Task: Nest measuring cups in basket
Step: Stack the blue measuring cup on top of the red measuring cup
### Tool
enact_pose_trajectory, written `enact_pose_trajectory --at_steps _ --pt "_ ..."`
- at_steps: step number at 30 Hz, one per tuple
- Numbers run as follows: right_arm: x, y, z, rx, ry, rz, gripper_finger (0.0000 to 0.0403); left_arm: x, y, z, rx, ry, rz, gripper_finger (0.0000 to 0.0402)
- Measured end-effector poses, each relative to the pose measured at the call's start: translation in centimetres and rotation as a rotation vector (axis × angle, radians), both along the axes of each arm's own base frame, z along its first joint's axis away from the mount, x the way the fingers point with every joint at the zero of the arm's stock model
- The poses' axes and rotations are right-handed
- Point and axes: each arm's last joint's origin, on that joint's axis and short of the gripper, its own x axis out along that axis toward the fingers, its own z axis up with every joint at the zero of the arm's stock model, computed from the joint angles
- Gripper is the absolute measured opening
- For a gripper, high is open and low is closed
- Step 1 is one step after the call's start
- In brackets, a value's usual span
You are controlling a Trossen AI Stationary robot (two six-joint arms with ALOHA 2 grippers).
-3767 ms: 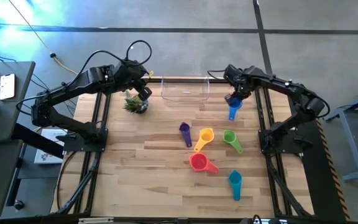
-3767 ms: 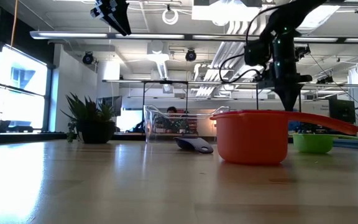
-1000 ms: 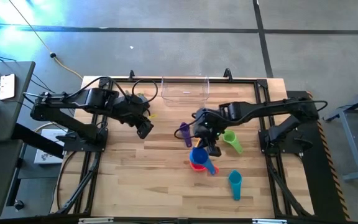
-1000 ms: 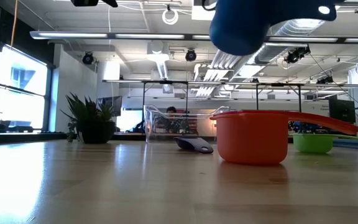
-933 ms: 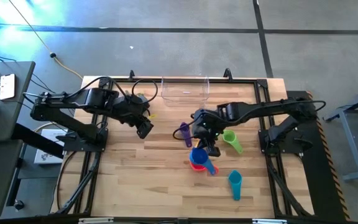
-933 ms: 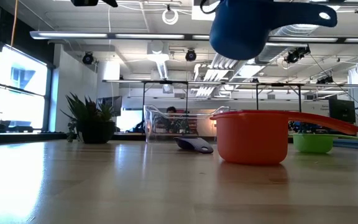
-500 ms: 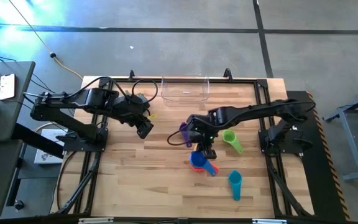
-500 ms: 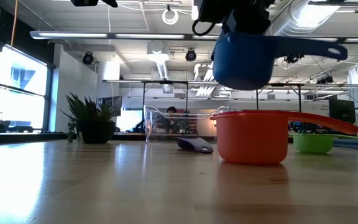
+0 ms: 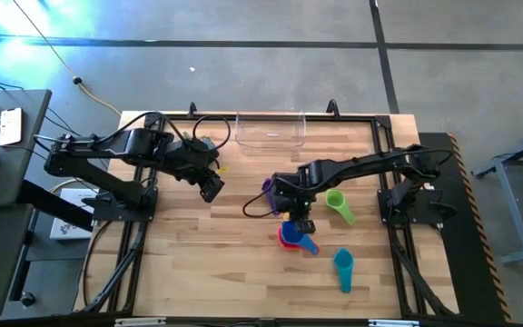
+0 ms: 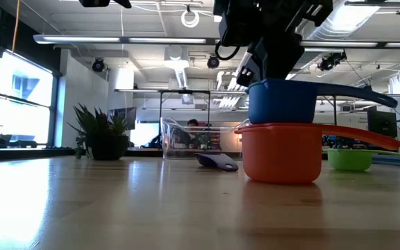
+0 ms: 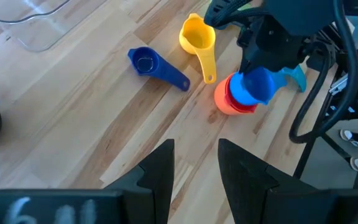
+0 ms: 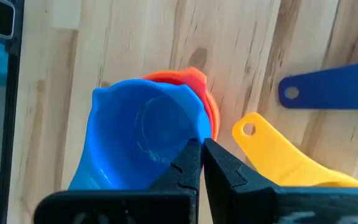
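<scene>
- The right claw point(image 12: 201, 163) is clamped tight on the rim of the bright blue plastic measuring cup point(image 10: 282, 103), near mid-table.
- The blue cup is held right at the mouth of the red-orange plastic measuring cup point(image 10: 281, 153); its long handle juts out level above the red one's handle in the low view.
- A yellow plastic cup point(image 11: 197, 38) and a small dark blue-purple cup point(image 11: 146, 61) lie just beside the pair, apart from each other.
- A green cup point(image 9: 338, 203) and a teal cup point(image 9: 343, 266) lie on the bare wooden table point(image 9: 207, 263), toward the right arm's side.
- The clear rectangular plastic basket point(image 9: 270, 132) stands at the far edge; it appears to hold no cup, though glare limits the view.
- The left claw point(image 11: 194, 163) hangs above the table with its fingers spread, holding nothing, near a small potted leafy plant point(image 10: 101, 134).
</scene>
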Motion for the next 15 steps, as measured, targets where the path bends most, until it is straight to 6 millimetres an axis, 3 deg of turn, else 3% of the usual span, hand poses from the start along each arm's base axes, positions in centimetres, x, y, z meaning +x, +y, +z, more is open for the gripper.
enact_pose_trajectory --at_steps 15 --pt "0.00 0.79 -0.30 -0.061 -0.006 0.051 0.0000 0.00 0.00 0.00 0.000 0.000 -0.001 0.0113"
